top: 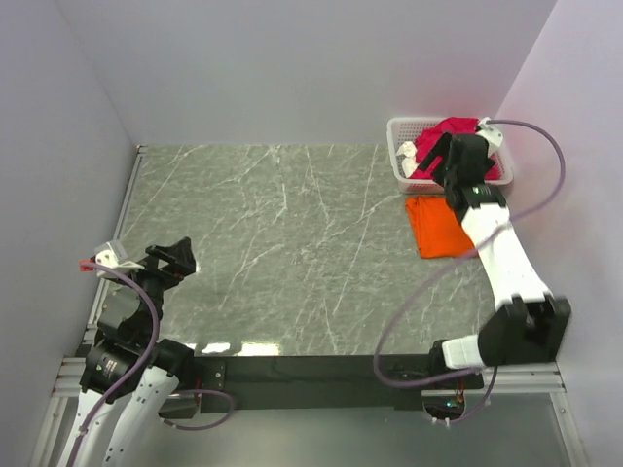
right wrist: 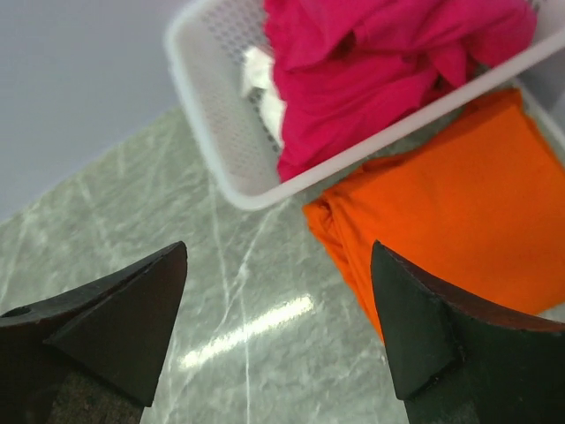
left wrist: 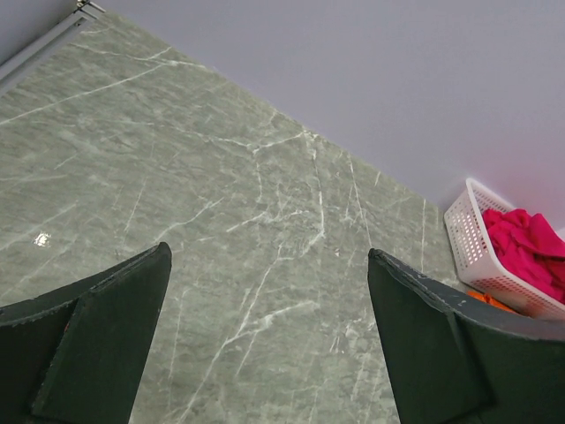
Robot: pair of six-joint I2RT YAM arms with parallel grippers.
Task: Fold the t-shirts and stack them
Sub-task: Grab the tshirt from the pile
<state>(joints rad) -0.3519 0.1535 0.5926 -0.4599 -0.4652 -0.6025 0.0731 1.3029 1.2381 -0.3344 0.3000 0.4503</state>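
Observation:
Several crimson-pink t-shirts (top: pixel 454 129) lie crumpled in a white lattice basket (top: pixel 398 161) at the far right of the table. A bright orange t-shirt (top: pixel 436 230) lies folded flat on the table just in front of the basket. My right gripper (top: pixel 440 161) is open and empty, hovering above the basket's near edge and the orange shirt's far edge. In the right wrist view the pink shirts (right wrist: pixel 371 71) are ahead and the orange shirt (right wrist: pixel 450 221) is by the right finger. My left gripper (top: pixel 180 255) is open and empty at the near left, far from the shirts.
The table is grey-green marble with a metal rail on its left edge (top: pixel 131 199). White walls close the back and both sides. A bit of white cloth (right wrist: pixel 260 79) shows inside the basket (right wrist: pixel 212 168). The left wrist view shows the basket (left wrist: pixel 463 230) far off at the right.

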